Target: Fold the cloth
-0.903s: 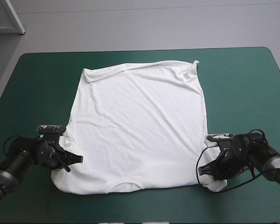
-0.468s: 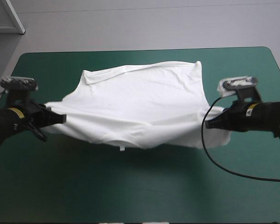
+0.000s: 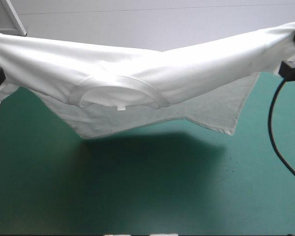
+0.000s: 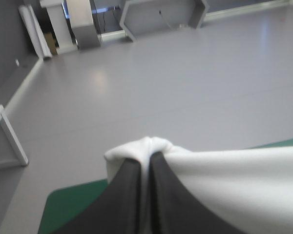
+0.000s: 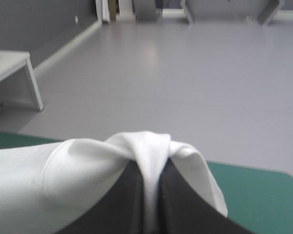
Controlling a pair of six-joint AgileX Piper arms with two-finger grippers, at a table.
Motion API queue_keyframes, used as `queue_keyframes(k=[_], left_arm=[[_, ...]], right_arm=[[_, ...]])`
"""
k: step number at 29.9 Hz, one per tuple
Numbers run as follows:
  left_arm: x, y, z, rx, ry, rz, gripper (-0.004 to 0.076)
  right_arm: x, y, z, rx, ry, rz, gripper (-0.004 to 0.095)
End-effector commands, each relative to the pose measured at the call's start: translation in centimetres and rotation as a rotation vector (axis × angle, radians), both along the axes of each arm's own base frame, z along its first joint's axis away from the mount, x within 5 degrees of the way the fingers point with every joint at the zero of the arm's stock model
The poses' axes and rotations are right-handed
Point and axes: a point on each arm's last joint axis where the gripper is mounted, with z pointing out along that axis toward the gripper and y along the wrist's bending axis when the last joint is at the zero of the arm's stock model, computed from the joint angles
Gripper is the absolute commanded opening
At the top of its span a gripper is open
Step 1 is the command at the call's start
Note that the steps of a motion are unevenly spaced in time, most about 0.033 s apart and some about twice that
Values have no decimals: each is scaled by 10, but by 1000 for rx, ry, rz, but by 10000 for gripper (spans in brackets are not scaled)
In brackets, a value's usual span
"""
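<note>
Teal-green worktop (image 3: pixel 147 196) fills the lower part of the high view, bare except for a broad dark shadow (image 3: pixel 152 152) lying across its middle. Above the worktop, well clear of its near half, the white T-shirt (image 3: pixel 187 64) hangs stretched from side to side in a shallow sag, its two ends high over the worktop's left and right edges. A second layer of the shirt droops behind and below the taut band, toward the worktop's far half; whether its lowest corners touch the cover cannot be told. The rounded neckline (image 3: pixel 119 93) faces the camera over the worktop's middle, with a small label (image 3: pixel 120 107) just under it.

Each wrist view shows its jaws all but closed, the black fingers (image 4: pixel 129 195) of the left pinching a bunched end of cloth between them, and the right likewise.

As a judgement: no fold is made yet. The shirt is only picked up and spread in the air; laying it over itself, releasing and making every further fold remain to be done.
</note>
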Motion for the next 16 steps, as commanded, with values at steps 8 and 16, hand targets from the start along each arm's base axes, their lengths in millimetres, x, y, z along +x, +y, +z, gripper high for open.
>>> queue_keyframes(k=[8,16], left_arm=[[-28,7,43,-11,-261,28,-10],[25,-3,19,33,-73,10,-10]], right_arm=[[-34,-13,38,-1,-253,-37,-14],[24,2,9,-74,-30,-50,-14]])
